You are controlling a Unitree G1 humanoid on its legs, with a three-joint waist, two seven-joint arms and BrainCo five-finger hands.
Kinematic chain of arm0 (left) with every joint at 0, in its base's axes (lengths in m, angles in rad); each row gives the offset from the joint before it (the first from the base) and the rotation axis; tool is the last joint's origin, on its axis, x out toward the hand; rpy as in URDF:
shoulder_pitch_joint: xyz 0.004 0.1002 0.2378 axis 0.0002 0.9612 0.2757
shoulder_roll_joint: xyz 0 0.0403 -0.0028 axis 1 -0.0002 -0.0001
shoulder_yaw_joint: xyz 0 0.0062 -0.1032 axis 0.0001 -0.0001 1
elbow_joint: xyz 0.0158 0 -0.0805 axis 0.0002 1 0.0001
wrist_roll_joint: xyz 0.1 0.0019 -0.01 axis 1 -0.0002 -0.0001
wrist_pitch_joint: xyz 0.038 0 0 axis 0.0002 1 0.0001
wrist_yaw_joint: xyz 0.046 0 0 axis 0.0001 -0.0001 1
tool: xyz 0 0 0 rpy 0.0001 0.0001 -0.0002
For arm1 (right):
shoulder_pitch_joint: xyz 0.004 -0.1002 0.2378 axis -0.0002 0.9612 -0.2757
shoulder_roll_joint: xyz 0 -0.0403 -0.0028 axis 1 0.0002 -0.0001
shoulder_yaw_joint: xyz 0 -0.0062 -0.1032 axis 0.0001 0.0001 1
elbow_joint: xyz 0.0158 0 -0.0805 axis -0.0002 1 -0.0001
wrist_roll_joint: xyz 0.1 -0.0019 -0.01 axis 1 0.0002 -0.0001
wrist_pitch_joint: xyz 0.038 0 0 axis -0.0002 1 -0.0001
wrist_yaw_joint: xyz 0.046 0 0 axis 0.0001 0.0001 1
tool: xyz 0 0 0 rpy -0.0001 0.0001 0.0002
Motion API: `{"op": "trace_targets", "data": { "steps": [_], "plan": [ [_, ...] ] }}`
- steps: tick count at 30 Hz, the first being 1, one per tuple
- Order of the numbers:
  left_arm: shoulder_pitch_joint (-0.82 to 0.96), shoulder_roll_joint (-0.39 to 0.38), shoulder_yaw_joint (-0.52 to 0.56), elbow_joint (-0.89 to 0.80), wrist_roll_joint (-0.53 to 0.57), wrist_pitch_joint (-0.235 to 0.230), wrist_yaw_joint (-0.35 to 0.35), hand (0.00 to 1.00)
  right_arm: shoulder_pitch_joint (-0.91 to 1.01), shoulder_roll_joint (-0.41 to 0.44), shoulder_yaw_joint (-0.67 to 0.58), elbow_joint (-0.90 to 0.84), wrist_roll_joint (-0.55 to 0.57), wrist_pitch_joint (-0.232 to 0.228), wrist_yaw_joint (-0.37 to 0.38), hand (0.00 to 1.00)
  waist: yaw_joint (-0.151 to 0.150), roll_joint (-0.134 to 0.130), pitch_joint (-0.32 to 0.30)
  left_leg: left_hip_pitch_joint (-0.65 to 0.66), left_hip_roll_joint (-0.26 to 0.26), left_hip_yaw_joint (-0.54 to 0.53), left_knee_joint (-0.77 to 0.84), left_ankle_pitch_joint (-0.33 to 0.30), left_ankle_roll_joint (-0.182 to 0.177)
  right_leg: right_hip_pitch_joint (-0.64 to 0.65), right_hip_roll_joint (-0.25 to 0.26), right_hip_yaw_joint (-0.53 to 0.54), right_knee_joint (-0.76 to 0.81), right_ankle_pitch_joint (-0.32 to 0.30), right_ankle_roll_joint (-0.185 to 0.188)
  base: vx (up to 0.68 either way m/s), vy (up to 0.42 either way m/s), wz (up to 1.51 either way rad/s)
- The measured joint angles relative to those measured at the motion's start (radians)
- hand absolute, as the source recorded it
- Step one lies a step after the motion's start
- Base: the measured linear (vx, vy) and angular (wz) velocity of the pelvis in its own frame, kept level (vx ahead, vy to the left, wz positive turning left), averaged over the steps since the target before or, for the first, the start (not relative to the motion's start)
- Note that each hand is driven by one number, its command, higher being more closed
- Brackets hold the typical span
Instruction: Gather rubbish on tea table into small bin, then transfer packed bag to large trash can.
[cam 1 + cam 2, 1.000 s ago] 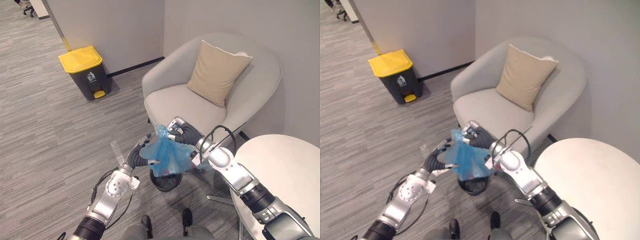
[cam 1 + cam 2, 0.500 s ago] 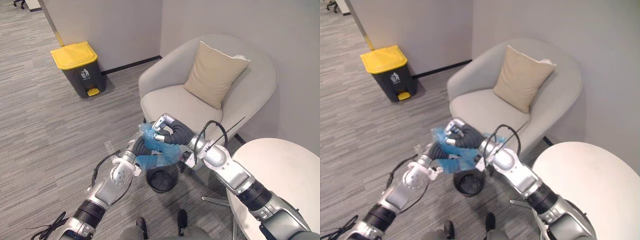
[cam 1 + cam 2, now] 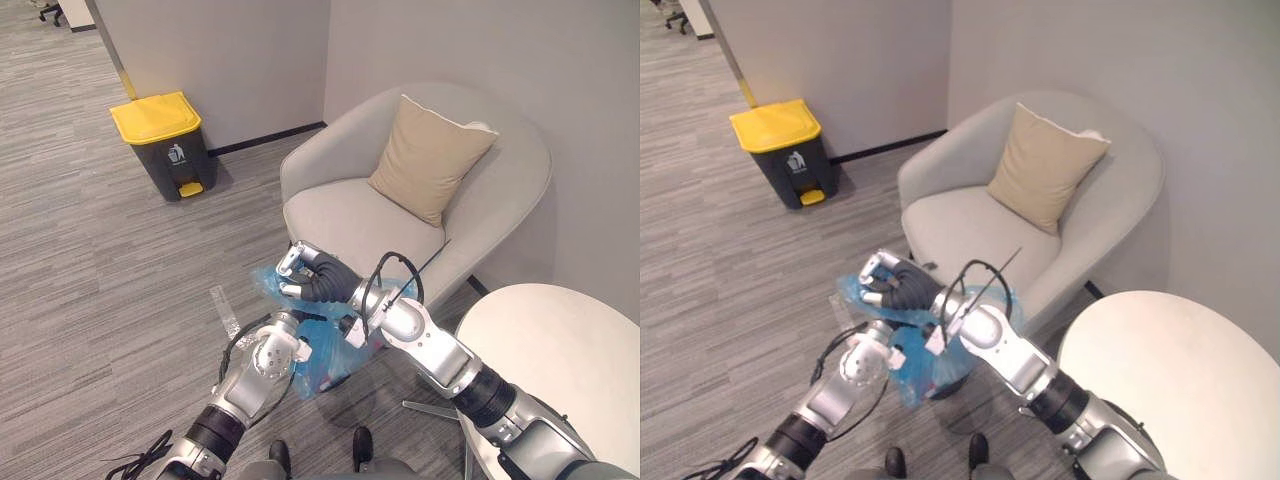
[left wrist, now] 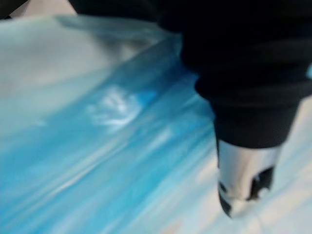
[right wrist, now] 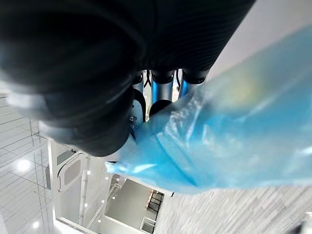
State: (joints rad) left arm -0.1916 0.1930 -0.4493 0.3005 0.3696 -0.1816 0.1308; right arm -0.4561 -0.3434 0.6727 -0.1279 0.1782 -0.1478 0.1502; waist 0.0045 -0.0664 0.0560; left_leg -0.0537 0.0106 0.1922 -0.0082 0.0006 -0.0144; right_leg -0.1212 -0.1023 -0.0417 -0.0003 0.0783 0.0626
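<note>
right hand [image 3: 308,276] clenched on blue bag [image 3: 335,360] neck; left hand [image 3: 288,325]: can't tell. Hold neck bunched, carry to yellow-lid bin [image 3: 160,140], 11 o'clock.

Office lounge: armchair [image 3: 350,215], pedal bin [image 3: 165,145]

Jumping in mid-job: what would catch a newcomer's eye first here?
The blue bag stands out, bunched in front of the grey armchair, with the right hand clenched on its top and the left hand against it lower down. Next is the yellow-lidded trash can by the far wall on the left.
</note>
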Motion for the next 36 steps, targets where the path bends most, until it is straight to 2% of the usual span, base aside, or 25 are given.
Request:
{"op": "trace_targets", "data": {
  "steps": [4, 10, 11, 16, 21, 28, 32, 36],
  "plan": [
    [-0.001, -0.002, -0.007, 0.014, -0.022, 0.0, 0.002, 1.0, 0.007, 0.016, -0.001, 0.0, 0.02, 0.0, 0.001, 1.0, -0.005, 0.0, -0.013, 0.027, -0.005, 0.001, -0.062, 0.03, 0.0, 0.0, 0.002, 0.0, -0.004, 0.001, 0.002, 0.0, 0.0, 0.0],
    [-0.004, -0.003, 0.007, 0.014, -0.098, 0.002, 0.014, 1.0, 0.03, 0.052, -0.008, 0.0, 0.02, -0.001, 0.006, 1.0, -0.007, -0.002, -0.023, 0.043, -0.005, 0.005, -0.084, 0.038, 0.0, 0.003, 0.005, 0.007, -0.004, 0.001, 0.002, 0.01, 0.005, -0.02],
    [-0.002, -0.005, 0.014, 0.014, -0.106, 0.003, 0.021, 1.0, 0.043, 0.063, -0.015, 0.0, 0.02, -0.003, 0.007, 0.0, -0.008, -0.001, -0.024, 0.048, -0.004, 0.005, -0.087, 0.038, 0.0, 0.006, 0.006, 0.008, -0.004, 0.001, 0.002, 0.0, 0.0, 0.0],
    [0.007, -0.02, 0.06, 0.014, -0.137, 0.02, 0.022, 1.0, 0.081, 0.071, -0.051, 0.0, -0.001, -0.039, 0.007, 0.0, -0.013, -0.001, -0.024, 0.06, -0.002, 0.002, -0.095, 0.04, -0.001, 0.018, 0.007, 0.013, -0.005, 0.001, 0.002, 0.0, 0.0, 0.01],
    [0.045, -0.027, 0.119, 0.005, -0.155, 0.023, 0.024, 1.0, 0.132, 0.064, -0.087, 0.024, -0.104, -0.057, 0.001, 0.0, -0.017, 0.002, -0.026, 0.059, 0.001, -0.007, -0.096, 0.039, -0.006, 0.018, 0.009, 0.009, -0.002, 0.001, 0.002, -0.01, -0.011, 0.03],
    [0.137, -0.037, 0.234, -0.046, -0.217, 0.023, 0.044, 1.0, 0.184, 0.017, -0.228, 0.035, -0.407, -0.091, -0.132, 0.0, -0.018, 0.004, -0.03, 0.058, 0.014, -0.015, -0.101, 0.039, -0.014, 0.019, 0.017, 0.008, 0.003, 0.001, 0.002, 0.0, -0.004, 0.01],
    [0.187, -0.048, 0.27, -0.056, -0.222, 0.023, 0.045, 1.0, 0.243, 0.019, -0.313, 0.02, -0.496, -0.103, -0.209, 0.0, -0.017, 0.012, -0.042, 0.056, 0.017, -0.018, -0.102, 0.039, -0.016, 0.019, 0.022, 0.005, 0.001, 0.001, 0.002, 0.0, -0.006, 0.01],
    [0.258, -0.084, 0.325, -0.094, -0.263, 0.023, 0.045, 1.0, 0.365, 0.046, -0.463, -0.013, -0.571, -0.111, -0.288, 0.0, -0.015, 0.025, -0.049, 0.055, 0.012, -0.022, -0.102, 0.048, -0.018, 0.02, 0.02, 0.0, 0.0, -0.006, 0.008, 0.0, -0.006, 0.03]
  ]
}}
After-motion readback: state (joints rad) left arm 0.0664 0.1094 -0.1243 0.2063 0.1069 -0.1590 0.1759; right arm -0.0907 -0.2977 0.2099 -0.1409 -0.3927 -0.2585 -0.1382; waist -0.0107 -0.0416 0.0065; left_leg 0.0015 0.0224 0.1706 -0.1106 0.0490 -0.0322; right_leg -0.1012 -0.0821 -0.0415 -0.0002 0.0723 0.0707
